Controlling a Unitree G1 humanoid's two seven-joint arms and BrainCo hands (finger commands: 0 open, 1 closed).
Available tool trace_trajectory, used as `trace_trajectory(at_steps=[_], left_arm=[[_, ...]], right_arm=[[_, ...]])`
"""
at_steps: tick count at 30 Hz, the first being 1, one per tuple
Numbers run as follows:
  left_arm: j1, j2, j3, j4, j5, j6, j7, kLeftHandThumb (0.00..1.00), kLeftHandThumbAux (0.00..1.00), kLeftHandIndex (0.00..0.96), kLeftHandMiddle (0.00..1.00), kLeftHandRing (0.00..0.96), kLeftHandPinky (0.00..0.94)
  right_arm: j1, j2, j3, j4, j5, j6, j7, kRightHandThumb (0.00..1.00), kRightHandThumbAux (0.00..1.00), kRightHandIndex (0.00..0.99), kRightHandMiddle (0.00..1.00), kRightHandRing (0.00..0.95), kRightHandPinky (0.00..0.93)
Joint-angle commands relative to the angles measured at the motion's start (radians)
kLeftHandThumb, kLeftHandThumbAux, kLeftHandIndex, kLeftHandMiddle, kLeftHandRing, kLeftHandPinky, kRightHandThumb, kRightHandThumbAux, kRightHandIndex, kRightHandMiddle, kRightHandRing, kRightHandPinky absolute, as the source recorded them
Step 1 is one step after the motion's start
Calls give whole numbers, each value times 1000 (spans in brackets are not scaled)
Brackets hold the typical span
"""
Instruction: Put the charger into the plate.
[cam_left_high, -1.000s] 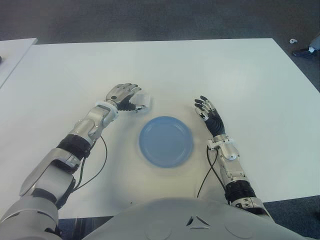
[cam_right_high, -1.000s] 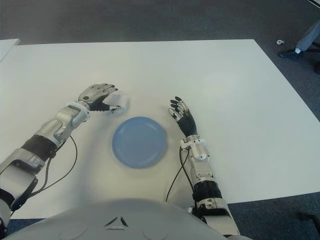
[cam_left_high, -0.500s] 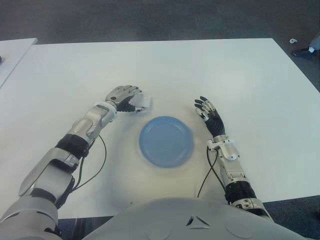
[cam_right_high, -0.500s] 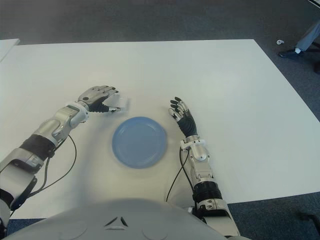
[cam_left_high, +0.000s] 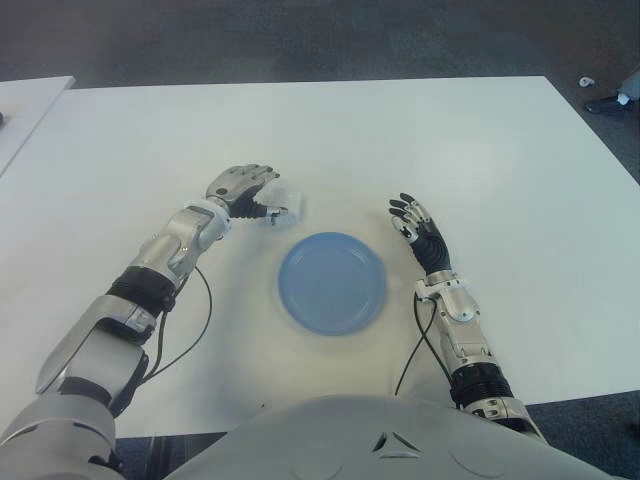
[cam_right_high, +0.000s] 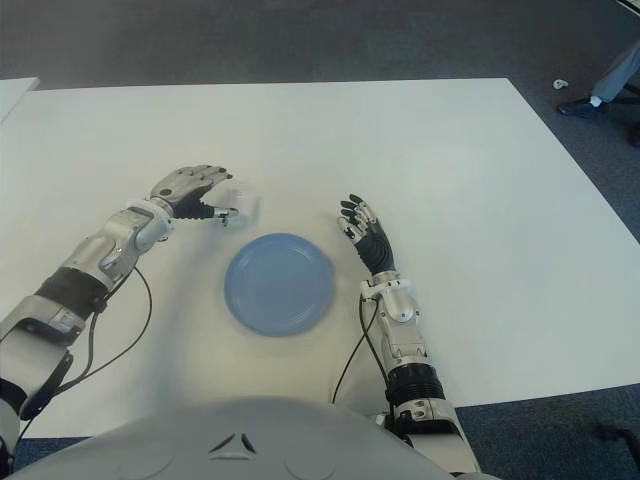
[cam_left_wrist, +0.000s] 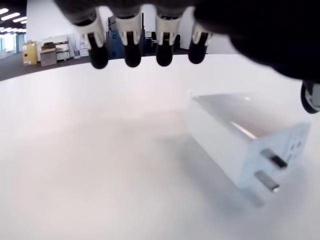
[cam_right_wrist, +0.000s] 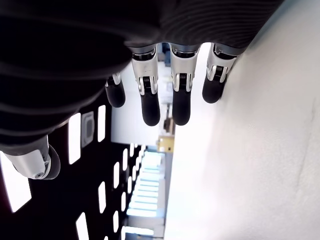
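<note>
In the left eye view one small white boxy plastic charger (cam_left_high: 283, 203) lies on the white table (cam_left_high: 480, 150) just beyond the single round blue plate (cam_left_high: 332, 282), under the left hand (cam_left_high: 243, 190), while the right hand (cam_left_high: 418, 228) shows right of the plate, fingers relaxed and empty; the left wrist view shows the charger (cam_left_wrist: 245, 142), two metal prongs out, below loosely arched fingertips (cam_left_wrist: 131, 50) that do not grip it.

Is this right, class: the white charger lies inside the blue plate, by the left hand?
No. The charger lies on the table, outside the plate, as the left eye view shows. It is by the left hand.
</note>
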Motion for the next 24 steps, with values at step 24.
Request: trace_trajectory(at_steps=[24], left_arm=[[21,-6,60,-168,-10,126,-72,154,210,0,0,0,0]], right_arm=[[36,8,8,32,-5,47,2,0,455,107,199,168,129]])
